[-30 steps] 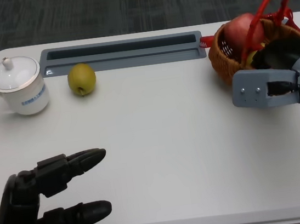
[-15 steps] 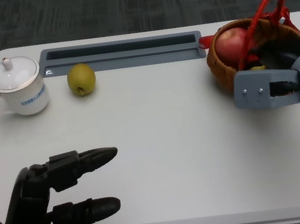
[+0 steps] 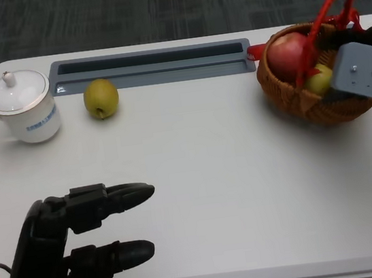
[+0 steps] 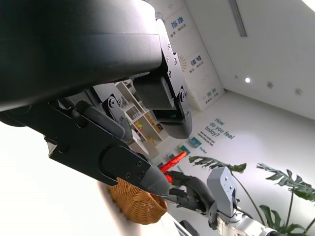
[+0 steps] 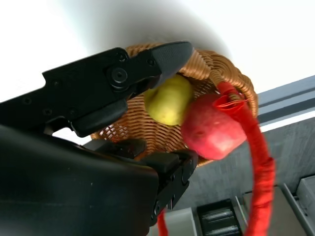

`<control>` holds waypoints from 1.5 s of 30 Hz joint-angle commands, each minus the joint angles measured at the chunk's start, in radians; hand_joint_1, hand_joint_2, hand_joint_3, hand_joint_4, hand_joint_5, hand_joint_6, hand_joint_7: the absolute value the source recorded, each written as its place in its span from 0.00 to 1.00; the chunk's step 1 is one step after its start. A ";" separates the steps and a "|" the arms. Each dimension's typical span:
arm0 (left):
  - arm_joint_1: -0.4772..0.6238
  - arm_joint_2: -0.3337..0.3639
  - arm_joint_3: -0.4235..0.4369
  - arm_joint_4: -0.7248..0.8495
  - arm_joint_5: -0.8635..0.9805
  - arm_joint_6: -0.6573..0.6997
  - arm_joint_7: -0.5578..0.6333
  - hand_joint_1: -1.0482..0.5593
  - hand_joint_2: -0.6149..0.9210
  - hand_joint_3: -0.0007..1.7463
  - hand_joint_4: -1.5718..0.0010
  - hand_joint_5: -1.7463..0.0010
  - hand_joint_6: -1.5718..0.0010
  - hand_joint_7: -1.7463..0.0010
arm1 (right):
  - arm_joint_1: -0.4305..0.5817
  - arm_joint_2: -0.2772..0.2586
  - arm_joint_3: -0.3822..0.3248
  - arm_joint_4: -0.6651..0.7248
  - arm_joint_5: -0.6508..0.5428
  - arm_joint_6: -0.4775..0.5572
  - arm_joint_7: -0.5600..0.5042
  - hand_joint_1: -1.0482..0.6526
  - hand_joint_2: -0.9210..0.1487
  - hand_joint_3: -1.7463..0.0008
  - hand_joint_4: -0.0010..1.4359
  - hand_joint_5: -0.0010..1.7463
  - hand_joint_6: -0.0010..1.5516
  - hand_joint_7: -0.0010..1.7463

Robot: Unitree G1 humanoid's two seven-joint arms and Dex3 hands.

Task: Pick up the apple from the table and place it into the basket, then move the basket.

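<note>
Where the right robot hand (image 3: 354, 38) reaches over the far rim of the wicker basket (image 3: 304, 99), the red apple (image 3: 288, 53) already lies inside it, just beside that hand on the side towards the grey tray, with a smaller yellow-green fruit (image 3: 318, 79) touching it lower in the bowl. From the right wrist view the apple (image 5: 212, 124) looks roughly round, with no stem or long axis that can be made out; its lower part is hidden by the basket wall. One black finger (image 5: 162, 56) lies along the basket rim (image 5: 216, 64) and over the yellow-green fruit (image 5: 170, 101), another sits below the bowl, so the fingers are apart, but whether they grip the basket or only bracket it cannot be told. The red handle (image 3: 333, 6) stands upright, arching over the apple; in the head view most of the right robot hand is covered by its grey wrist plate and cut off at the picture's edge. Well apart from the basket, the left robot hand (image 3: 76, 246) hovers over the near side of the table (image 3: 211, 177), fingers stretched out and spread with nothing between them. Beyond it stand a white lidded cup (image 3: 20, 106) and a green pear-like fruit (image 3: 101, 98), near the grey tray (image 3: 152, 66).
</note>
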 commanded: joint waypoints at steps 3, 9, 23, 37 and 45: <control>-0.009 0.031 0.002 0.010 -0.032 -0.012 -0.024 0.31 0.92 0.00 0.30 0.99 0.35 0.99 | 0.065 -0.050 -0.076 -0.029 0.087 -0.079 0.014 0.10 0.10 1.00 0.26 0.01 0.22 0.01; -0.010 0.035 0.000 -0.004 -0.048 0.004 -0.042 0.32 0.92 0.00 0.31 0.99 0.35 0.99 | 0.159 -0.081 -0.102 -0.069 0.127 -0.244 0.012 0.12 0.08 0.99 0.29 0.01 0.26 0.01; 0.001 0.042 0.021 -0.016 -0.052 0.019 -0.058 0.31 0.92 0.00 0.34 1.00 0.38 1.00 | 0.496 0.026 -0.140 -0.269 0.265 -0.746 0.003 0.21 0.09 1.00 0.40 0.02 0.33 0.01; 0.010 0.058 0.024 -0.034 -0.033 0.043 -0.064 0.29 0.92 0.00 0.43 1.00 0.46 1.00 | 0.580 0.179 -0.094 -0.419 0.414 -0.876 0.159 0.32 0.11 1.00 0.50 0.01 0.42 0.01; 0.025 0.072 0.018 -0.045 -0.046 0.064 -0.070 0.28 0.92 0.00 0.43 1.00 0.46 1.00 | 0.578 0.237 -0.082 -0.422 0.437 -0.873 0.215 0.37 0.12 1.00 0.56 0.01 0.46 0.01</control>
